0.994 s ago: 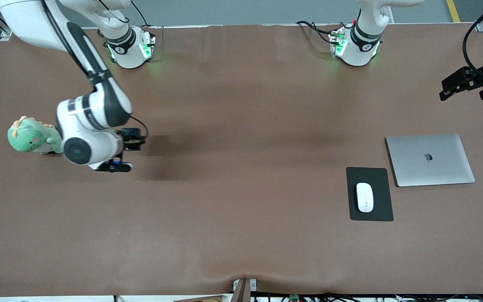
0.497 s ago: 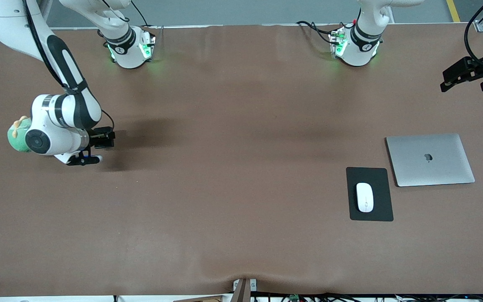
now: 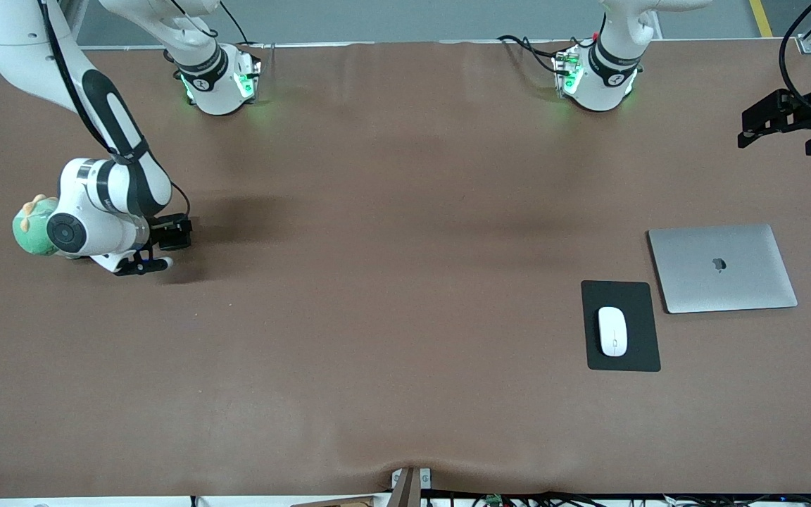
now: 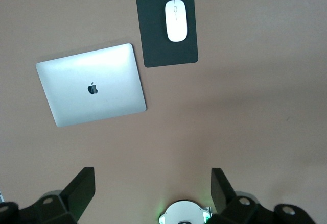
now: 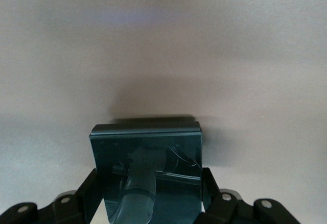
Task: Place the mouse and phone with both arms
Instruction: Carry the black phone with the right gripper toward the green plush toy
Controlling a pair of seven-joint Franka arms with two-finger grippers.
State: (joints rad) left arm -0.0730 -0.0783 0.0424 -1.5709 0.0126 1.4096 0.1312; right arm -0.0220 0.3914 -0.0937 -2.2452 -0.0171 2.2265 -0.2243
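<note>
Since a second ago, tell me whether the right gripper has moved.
Yes. The right gripper, shut on the phone, has swung toward the right arm's end of the table and now sits beside the green plush toy, which stayed put.

So the mouse (image 3: 612,341) sits on the mouse pad (image 3: 636,355), which lies just beside the laptop (image 3: 722,267) and nearer the front camera, at the left arm's end. A plush toy (image 3: 31,227) is way off at the right arm's end.
</note>
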